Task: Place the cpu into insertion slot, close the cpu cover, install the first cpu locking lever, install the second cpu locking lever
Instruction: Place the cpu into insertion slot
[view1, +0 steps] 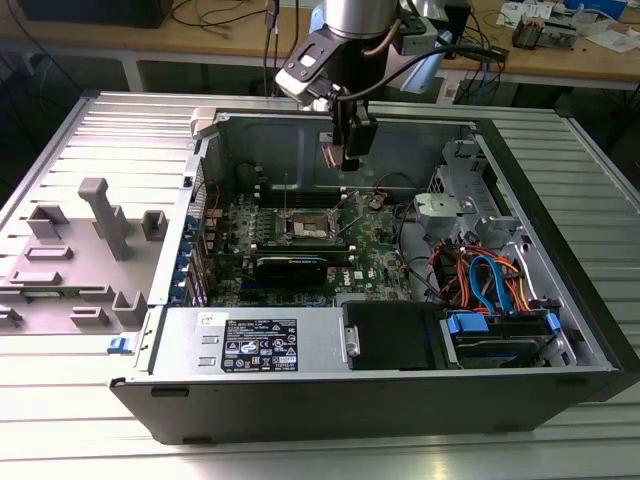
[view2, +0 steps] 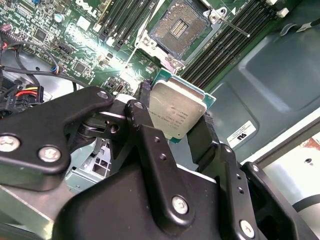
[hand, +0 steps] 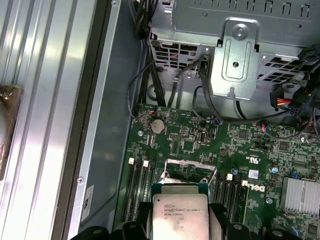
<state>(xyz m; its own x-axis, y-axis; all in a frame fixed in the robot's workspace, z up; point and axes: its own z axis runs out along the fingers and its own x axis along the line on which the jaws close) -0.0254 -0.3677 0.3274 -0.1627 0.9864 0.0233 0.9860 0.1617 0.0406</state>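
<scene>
My gripper (view1: 345, 150) hangs inside the open computer case, above the green motherboard (view1: 375, 250). It is shut on the cpu (view2: 177, 112), a flat square chip with a dull silver top, pinched at two opposite edges by the black fingers (view2: 206, 131). The first wrist view shows the same cpu (hand: 179, 215) between the fingers. The insertion slot (view2: 177, 27) lies uncovered below and beyond the chip, its dark centre showing inside a silvery rim; in the exterior view the insertion slot (view1: 305, 228) sits below the gripper. A thin locking lever (view2: 234, 26) sticks out beside it.
Long black memory slots (view2: 220, 42) flank the socket. A black graphics card (view1: 290, 268) lies nearer the case front, beside the power supply (view1: 250, 340). A drive cage with coloured cables (view1: 490, 285) fills the exterior view's right. A grey fixture tray (view1: 90, 250) stands outside the case.
</scene>
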